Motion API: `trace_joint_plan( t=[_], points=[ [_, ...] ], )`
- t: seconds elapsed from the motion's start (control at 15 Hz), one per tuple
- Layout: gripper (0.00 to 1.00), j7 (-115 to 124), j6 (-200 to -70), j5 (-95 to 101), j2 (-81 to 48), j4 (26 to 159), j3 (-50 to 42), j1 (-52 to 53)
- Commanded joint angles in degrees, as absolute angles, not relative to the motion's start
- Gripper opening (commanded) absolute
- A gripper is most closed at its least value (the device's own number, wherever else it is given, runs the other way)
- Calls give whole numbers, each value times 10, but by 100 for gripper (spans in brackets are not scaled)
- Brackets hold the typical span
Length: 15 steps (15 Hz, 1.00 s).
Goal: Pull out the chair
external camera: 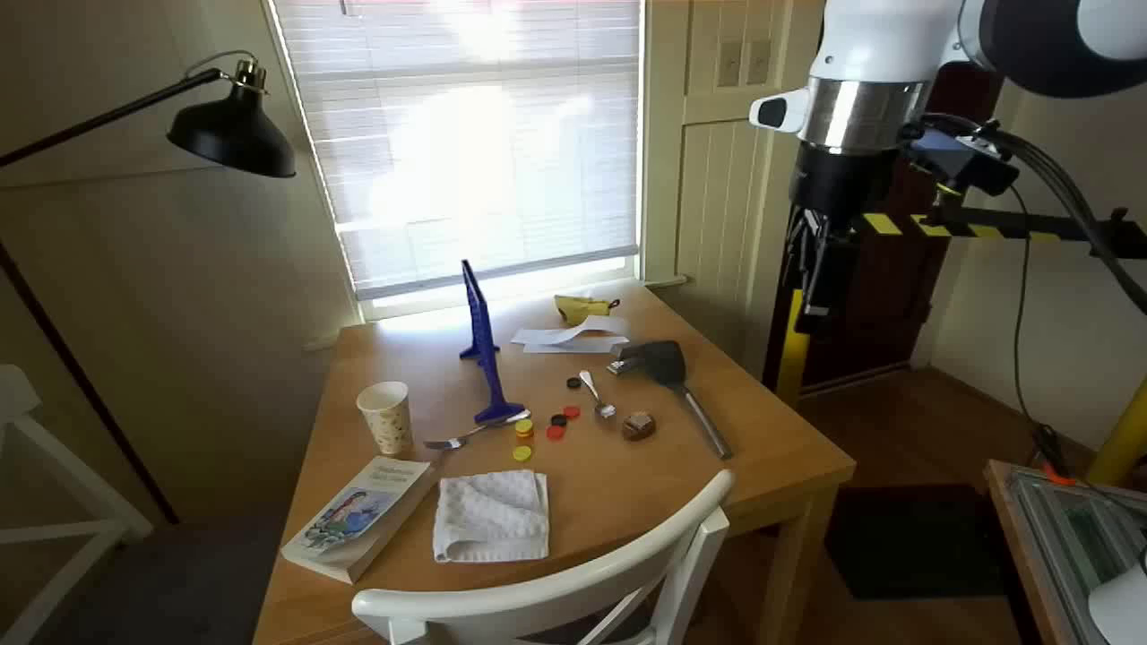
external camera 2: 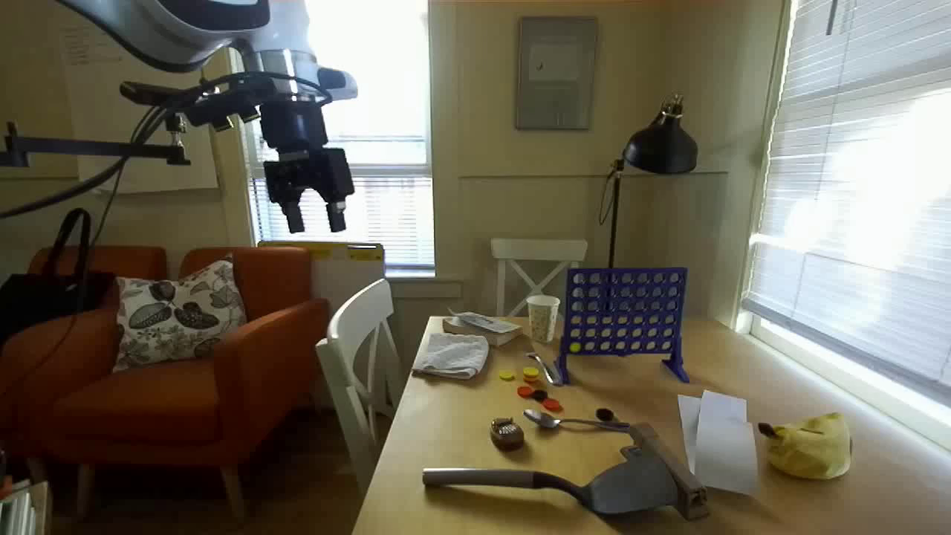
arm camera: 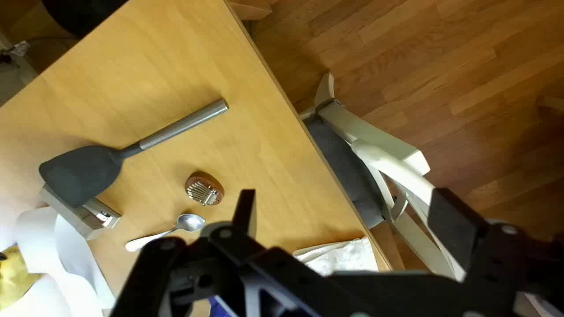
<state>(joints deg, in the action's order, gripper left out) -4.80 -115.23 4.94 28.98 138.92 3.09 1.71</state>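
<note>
The white wooden chair stands at the table's side, its curved top rail beside the table edge. It also shows in an exterior view, with crossing bars in its back. In the wrist view the chair shows its rail and a dark seat partly under the table. My gripper hangs high, well above the table level and apart from the chair. It is open and empty, its fingers apart in an exterior view. In the wrist view the right finger of the gripper hides part of the rail.
The wooden table holds a white cloth, a book, a paper cup, a blue game frame and a spatula. Another white chair, a black lamp and an orange armchair stand around.
</note>
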Motion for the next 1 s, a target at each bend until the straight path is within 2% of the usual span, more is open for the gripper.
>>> trace_joint_plan(
  t=[0.0, 0.33, 0.93],
  points=[
    [100, -46, -1150, 52, 289, 1388, 27, 22],
    [100, -46, -1150, 52, 289, 1388, 27, 22],
    [100, -153, -1317, 66, 146, 1372, 92, 127]
  ],
)
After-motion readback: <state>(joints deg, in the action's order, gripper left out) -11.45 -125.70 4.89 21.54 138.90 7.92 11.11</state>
